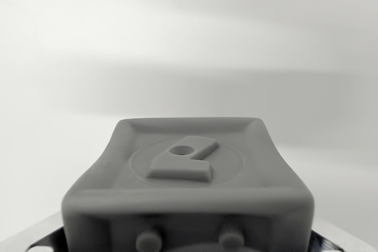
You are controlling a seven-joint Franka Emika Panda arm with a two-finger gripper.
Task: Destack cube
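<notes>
- The wrist view is filled low and centre by the end effector (188, 228), a grey, rubbery moulded pad body seen from very close and slightly out of focus at its near edge.
- Its upper face carries a raised logo mark (183, 160) with a small round hole, set inside an embossed circle; the face slopes away from the camera, wider at the near end and narrower at the far end.
- Two small round studs (149, 241) sit on the near front face, one on each side of centre.
- Only this one grey body is visible; a second finger cannot be made out, so how far the end effector stands open cannot be told, nor whether it holds or touches anything.
- A strip of shiny metal (41, 241) with dark edges shows at the bottom corners, to either side of the grey body.
- Behind lies a plain pale worktop (177, 45), crossed by a soft, broad horizontal shadow band.
- No cube shows in this view, so its position, heading and long axis cannot be told.
- Count: one grey pad body, two studs, one logo mark.
</notes>
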